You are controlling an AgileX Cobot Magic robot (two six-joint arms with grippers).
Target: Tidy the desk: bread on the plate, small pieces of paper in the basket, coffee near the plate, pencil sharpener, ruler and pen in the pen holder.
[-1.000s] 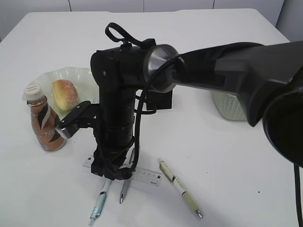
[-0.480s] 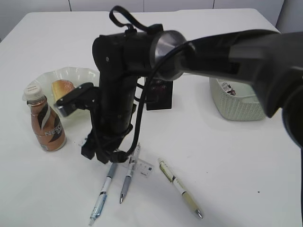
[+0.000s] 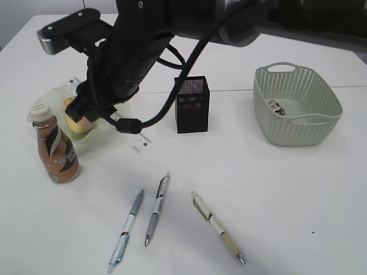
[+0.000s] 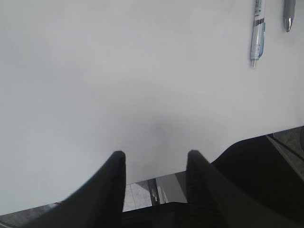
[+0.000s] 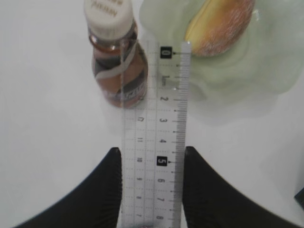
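My right gripper [image 5: 152, 154] is shut on the clear ruler [image 5: 154, 109], gripping its two long edges. It holds the ruler [image 3: 136, 139] in the air at a slant over the plate [image 3: 92, 140]. The bread [image 3: 73, 121] lies on the plate and the coffee [image 3: 54, 152] stands beside it. Three pens [image 3: 157, 209] lie on the desk near the front. The black pen holder [image 3: 192, 106] stands mid-desk, with the basket [image 3: 298, 123] to its right holding small paper pieces [image 3: 276, 107]. My left gripper [image 4: 154, 154] is open over bare desk. The pencil sharpener is out of view.
The right arm [image 3: 189, 23] reaches across the desk from the right, above the pen holder. In the left wrist view two pen tips [image 4: 258, 33] show at the top right, and the desk edge [image 4: 285, 130] runs just beside the fingers.
The right arm has risen and swung back and left, lifting the ruler off the desk by the pens to above the plate. The left gripper shows no change.
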